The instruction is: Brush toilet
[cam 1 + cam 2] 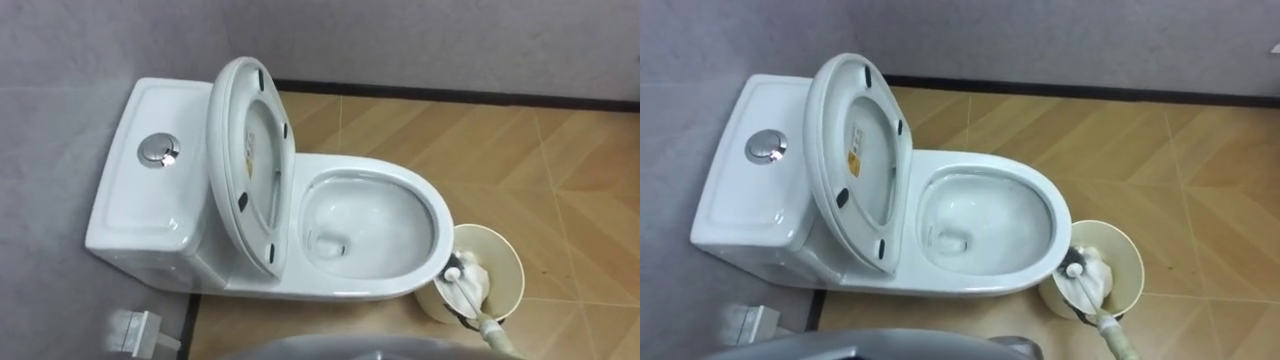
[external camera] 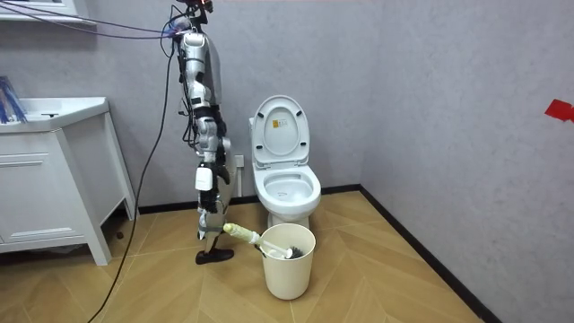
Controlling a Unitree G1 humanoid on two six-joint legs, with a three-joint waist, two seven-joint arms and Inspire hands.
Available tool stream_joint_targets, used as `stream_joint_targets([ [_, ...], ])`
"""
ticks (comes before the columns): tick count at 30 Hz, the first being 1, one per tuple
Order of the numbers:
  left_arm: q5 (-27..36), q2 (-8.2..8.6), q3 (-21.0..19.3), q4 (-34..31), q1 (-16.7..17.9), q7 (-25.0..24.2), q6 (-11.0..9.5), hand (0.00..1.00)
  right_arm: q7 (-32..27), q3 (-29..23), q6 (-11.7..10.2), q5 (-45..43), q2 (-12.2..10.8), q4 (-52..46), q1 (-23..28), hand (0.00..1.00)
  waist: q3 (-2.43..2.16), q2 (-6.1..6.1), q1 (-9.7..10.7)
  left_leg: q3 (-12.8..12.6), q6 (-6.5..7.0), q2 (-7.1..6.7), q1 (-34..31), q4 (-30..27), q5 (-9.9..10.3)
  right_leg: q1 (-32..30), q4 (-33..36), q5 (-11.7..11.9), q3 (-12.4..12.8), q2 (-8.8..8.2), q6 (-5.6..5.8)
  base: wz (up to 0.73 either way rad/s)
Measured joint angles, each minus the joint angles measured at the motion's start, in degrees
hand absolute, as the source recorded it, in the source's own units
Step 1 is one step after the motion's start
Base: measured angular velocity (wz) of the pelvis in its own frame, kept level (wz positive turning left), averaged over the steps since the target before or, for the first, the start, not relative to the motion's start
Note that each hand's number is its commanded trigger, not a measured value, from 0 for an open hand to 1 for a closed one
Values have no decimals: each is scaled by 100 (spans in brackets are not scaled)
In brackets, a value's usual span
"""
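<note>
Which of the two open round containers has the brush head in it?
The round bucket on the floor beside the toilet bowl; the brush head sits inside it, not the bowl.

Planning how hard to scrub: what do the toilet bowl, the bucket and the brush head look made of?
Toilet bowl: glazed ceramic by the look, white with glossy highlights.
Bucket: probably plastic, cream, smooth matt wall, thin rim.
Brush head: dark grey bristles around a white hub, likely synthetic; too small to be sure.
</note>
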State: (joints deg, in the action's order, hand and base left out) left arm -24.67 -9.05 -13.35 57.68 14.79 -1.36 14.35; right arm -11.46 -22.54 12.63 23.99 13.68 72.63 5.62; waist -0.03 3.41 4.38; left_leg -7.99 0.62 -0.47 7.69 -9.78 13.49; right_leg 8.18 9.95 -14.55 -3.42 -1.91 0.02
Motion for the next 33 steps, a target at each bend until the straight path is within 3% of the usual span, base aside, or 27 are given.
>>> stream_joint_targets([
  [5,23,-183,79,-63,-20,1,-203,0,-157,117,-257,48,82,-335,-273,0,-11,134,-17,58,1,13,-324,-154,-1,-191,-2,35,-146,0,-18,14],
  [8,-32,-207,129,-74,-40,1,-301,0,-184,144,-330,32,145,-392,-515,0,-40,146,-96,65,1,53,-575,-286,0,-422,105,87,-158,21,-41,1],
  [12,-71,-267,353,-84,-209,2,-387,0,-305,510,-449,24,275,-436,-725,0,5,141,-159,116,1,85,-972,-502,0,-741,222,108,-314,23,-63,10],
  [15,-69,-389,717,-80,-638,5,-587,0,-347,725,-649,11,389,-358,-1115,0,75,43,-148,192,1,130,-1527,-768,0,-1161,353,157,-475,31,-93,21],
  [21,-49,-495,1143,-74,-1243,82,-941,0,-325,1380,-829,-224,442,-45,-1561,0,56,-56,-191,206,30,192,-2308,-1096,-21,-1931,713,194,-492,52,-131,1],
  [25,296,-495,1434,-22,-1614,116,-1016,0,-314,1658,-837,-475,550,179,-1699,0,65,-89,-274,209,87,186,-2801,-1267,-64,-2494,1034,194,-480,0,-130,-2],
  [29,559,-499,1754,-18,-2238,328,-1166,0,-211,1974,-914,-723,649,571,-2159,0,139,-150,-329,221,141,179,-3527,-1568,-114,-3275,1459,195,-461,-57,-130,-1],
  [33,805,-526,1954,-25,-2589,501,-1340,0,-213,2140,-1014,-804,680,634,-2393,0,193,-174,-332,219,178,167,-3954,-1692,-192,-3758,1714,195,-475,-135,-130,2],
])
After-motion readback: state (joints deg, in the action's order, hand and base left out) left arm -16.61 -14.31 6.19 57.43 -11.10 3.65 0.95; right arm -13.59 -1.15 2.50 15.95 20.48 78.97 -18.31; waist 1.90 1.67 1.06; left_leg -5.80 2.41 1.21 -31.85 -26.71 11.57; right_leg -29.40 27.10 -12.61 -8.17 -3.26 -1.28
